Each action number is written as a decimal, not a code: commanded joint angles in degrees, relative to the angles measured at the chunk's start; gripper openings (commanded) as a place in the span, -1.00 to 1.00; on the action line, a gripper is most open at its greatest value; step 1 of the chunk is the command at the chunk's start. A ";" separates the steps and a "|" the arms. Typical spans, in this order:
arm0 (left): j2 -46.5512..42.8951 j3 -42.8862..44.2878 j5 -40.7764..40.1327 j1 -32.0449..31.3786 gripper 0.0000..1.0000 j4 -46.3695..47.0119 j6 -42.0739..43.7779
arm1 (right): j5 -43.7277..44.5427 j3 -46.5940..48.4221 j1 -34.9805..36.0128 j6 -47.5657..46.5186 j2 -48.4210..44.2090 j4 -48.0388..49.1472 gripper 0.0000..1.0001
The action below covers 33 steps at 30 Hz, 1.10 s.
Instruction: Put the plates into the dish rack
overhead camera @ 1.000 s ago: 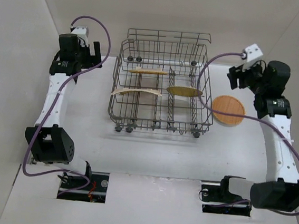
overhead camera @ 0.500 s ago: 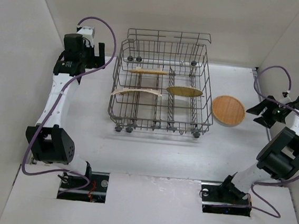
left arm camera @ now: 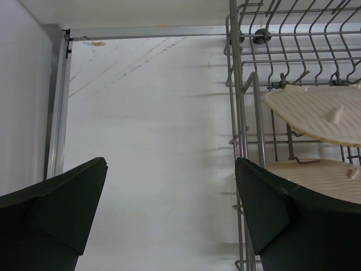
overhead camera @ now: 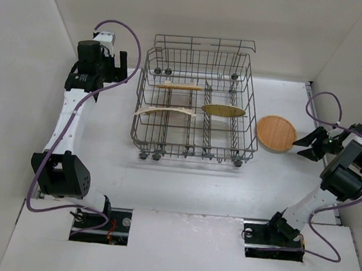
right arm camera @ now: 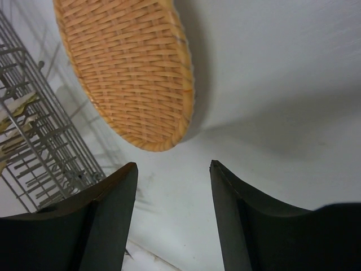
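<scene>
Fingers of the left gripper [left arm camera: 170, 161] stand spread wide with only bare table [left arm camera: 152, 101] between them. The dish rack [left arm camera: 240, 101] runs just outside the right-hand finger. Within its wires you see a pale plate [overhead camera: 167, 112], a yellow plate [overhead camera: 180, 86] and a tan plate [overhead camera: 223, 110] slotted among the tines.

Fingers of the right gripper [right arm camera: 174, 164] are parted and pinch nothing. The orange woven plate [right arm camera: 127, 68] lies flat on the table just ahead of the fingertips, between them and the rack's side wall.

Hazard: this plate is thin and lies flush with the table. If you close too high, the fingers will likely skate over the rim. If you drive forward, they may shove it against the rack instead of getting under its edge.
</scene>
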 commanded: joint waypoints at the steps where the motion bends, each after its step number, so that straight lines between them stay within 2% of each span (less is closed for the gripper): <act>1: -1.47 2.26 0.16 -0.14 1.00 1.99 0.39 | 2.29 3.84 -0.20 1.50 1.34 1.96 0.18; 6: -0.85 3.04 0.25 -0.31 1.00 1.90 0.48 | 7.30 5.86 0.33 3.87 3.37 1.96 0.16; 16: 0.73 4.28 0.78 -0.84 1.00 1.37 0.48 | 8.97 7.89 0.33 8.26 5.21 1.52 0.17; 22: 2.84 7.35 0.78 -1.10 1.00 0.14 0.74 | 8.09 10.96 3.13 10.38 7.76 3.10 0.22; 33: 3.54 9.64 1.31 -1.81 1.00 -1.61 2.32 | 0.37 15.71 5.69 11.96 15.49 3.19 0.15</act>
